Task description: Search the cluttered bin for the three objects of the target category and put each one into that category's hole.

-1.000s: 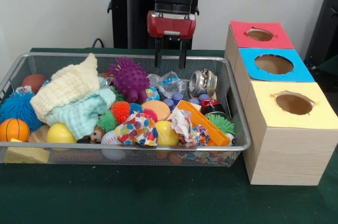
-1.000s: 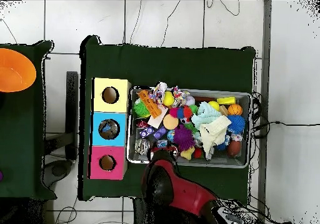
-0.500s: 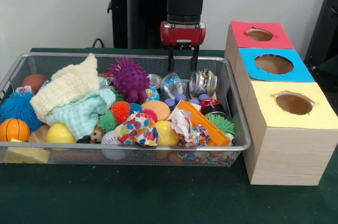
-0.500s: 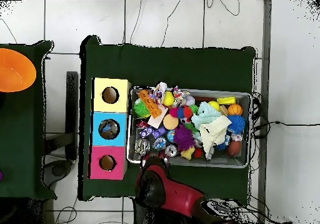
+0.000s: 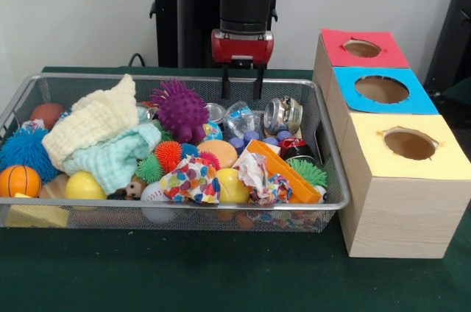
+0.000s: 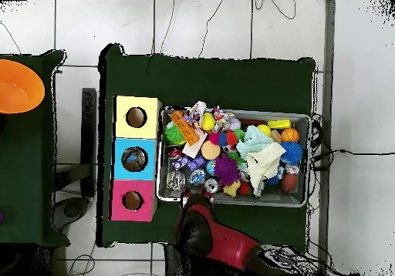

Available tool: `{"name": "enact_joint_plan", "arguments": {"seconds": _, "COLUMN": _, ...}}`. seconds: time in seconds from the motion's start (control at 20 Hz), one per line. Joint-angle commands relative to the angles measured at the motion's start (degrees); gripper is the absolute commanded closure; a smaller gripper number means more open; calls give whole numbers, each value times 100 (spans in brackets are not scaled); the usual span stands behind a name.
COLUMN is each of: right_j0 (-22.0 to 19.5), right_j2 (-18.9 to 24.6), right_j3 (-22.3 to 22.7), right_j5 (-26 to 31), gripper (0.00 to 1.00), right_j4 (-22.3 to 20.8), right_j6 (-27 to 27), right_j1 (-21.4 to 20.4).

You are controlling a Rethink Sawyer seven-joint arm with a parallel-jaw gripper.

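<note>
We see the gripper (image 5: 241, 90) hanging empty, fingers apart, above the wire bin's (image 5: 335, 198) far rim. Just below it lie clear plastic wrappers (image 5: 239, 117); the purple spiky ball (image 5: 179, 110) sits lower left, the crushed silver can (image 5: 283, 114) lower right.

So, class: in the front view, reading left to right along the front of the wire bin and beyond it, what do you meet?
Orange ball → yellow ball → spotted cloth → green spiky ball → yellow-topped box.
</note>
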Motion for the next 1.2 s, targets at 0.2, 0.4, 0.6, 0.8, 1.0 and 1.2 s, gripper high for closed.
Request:
{"name": "enact_joint_plan", "arguments": {"seconds": 0.2, "right_j0": -903, "right_j2": 290, "right_j3": -807, "right_j5": -90, "gripper": 0, "right_j4": -512, "right_j6": 1254, "right_j1": 345}}
{"name": "enact_joint_plan", "arguments": {"seconds": 0.4, "right_j0": -1040, "right_j2": 473, "right_j3": -990, "right_j5": -126, "gripper": 0, "right_j4": -597, "right_j6": 1273, "right_j1": 513}}
{"name": "enact_joint_plan", "arguments": {"seconds": 0.6, "right_j0": -730, "right_j2": 676, "right_j3": -951, "right_j5": -342, "gripper": 0, "right_j4": -444, "right_j6": 1482, "right_j1": 531}}
{"name": "enact_joint_plan", "arguments": {"seconds": 0.8, "right_j0": -392, "right_j2": 658, "right_j3": -846, "right_j5": -236, "gripper": 0, "right_j4": -134, "right_j6": 1563, "right_j1": 265}}
{"name": "enact_joint_plan", "arguments": {"seconds": 1.0, "right_j0": -115, "right_j2": 513, "right_j3": -758, "right_j5": 186, "gripper": 0, "right_j4": 185, "right_j6": 1542, "right_j1": -152}}
{"name": "enact_joint_plan", "arguments": {"seconds": 1.2, "right_j0": 127, "right_j2": 302, "right_j3": -731, "right_j5": 621, "gripper": 0, "right_j4": 423, "right_j6": 1411, "right_j1": -499}}
